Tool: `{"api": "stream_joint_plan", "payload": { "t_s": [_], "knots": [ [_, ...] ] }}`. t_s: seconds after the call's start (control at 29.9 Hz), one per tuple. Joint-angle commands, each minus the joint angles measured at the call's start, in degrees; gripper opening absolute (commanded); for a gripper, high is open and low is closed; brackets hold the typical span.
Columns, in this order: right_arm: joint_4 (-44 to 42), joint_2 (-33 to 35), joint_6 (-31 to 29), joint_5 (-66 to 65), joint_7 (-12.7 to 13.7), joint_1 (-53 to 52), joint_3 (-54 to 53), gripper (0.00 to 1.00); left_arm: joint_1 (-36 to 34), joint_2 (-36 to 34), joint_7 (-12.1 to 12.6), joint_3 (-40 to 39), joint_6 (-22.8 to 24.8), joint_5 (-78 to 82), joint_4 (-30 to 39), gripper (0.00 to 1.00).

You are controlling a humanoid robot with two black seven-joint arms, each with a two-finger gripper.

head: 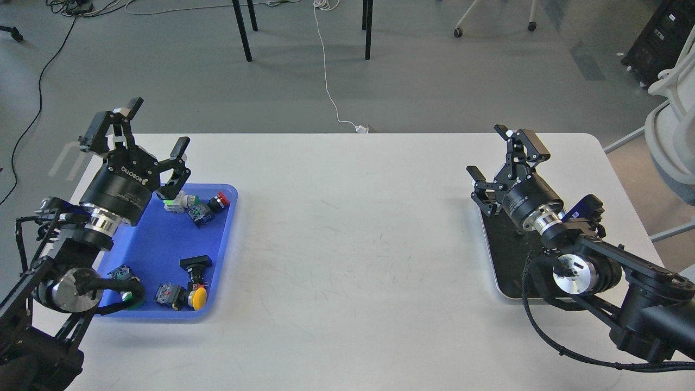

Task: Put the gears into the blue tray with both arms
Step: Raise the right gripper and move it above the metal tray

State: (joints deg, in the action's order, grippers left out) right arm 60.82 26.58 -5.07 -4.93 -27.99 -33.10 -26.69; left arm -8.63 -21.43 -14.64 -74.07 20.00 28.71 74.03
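The blue tray point(163, 255) is a low-rimmed rectangle with rounded corners, lying at the left end of my white desk point(347, 244). I cannot make out any gears anywhere, neither in the trays nor on the bare desk; what lies in the blue tray are push-button switches. I count about five: a green-capped one point(176, 203) and a red-capped one point(218, 200) near the far rim with a dark switch body between them, a black one point(195, 266) and a yellow-capped one point(196, 297) near the front right corner, and one more point(120, 273) partly hidden behind my left arm.

My left hand point(155, 127) hovers over the tray's far left corner, above the green-capped switch, fingers spread wide and holding nothing.

My right hand point(502, 157) hangs above the far end of the metal tray point(502, 255), which has a black inside and sits at the right end of the desk. Its fingers are spread too, and empty. The two trays lie well apart, with bare desk between them.
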Motion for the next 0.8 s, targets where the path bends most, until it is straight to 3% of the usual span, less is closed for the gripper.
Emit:
{"api": "stream_joint_plan", "payload": {
  "t_s": [0.0, 0.13, 0.33, 0.6, 0.77],
  "knots": [
    [0.6, 0.8, -0.4, 0.0, 0.0, 0.3, 0.4, 0.99, 0.3, 0.0, 0.1, 0.2, 0.5, -0.5, 0.0, 0.98],
    [1.7, 1.9, -0.6, 0.0, 0.0, 0.1, 0.8, 0.99, 1.1, 0.1, -0.2, 0.2, 0.6, -0.4, 0.0, 0.98],
    [2.8, 7.4, -9.1, -7.8, 0.0, -2.2, 2.4, 0.99, 1.3, 0.2, -0.5, 0.6, 0.5, 0.2, 0.6, 0.98],
    [9.7, 23.1, -9.5, -26.5, 0.0, -23.0, 22.8, 0.99, 1.6, 0.0, -0.6, 0.2, 0.5, 0.2, 1.6, 0.98],
    [12.1, 26.5, -9.6, -43.3, 0.0, -37.8, 36.9, 0.99, 1.7, 0.2, -0.6, 0.3, 0.3, 0.3, 3.0, 0.98]
  ]
}}
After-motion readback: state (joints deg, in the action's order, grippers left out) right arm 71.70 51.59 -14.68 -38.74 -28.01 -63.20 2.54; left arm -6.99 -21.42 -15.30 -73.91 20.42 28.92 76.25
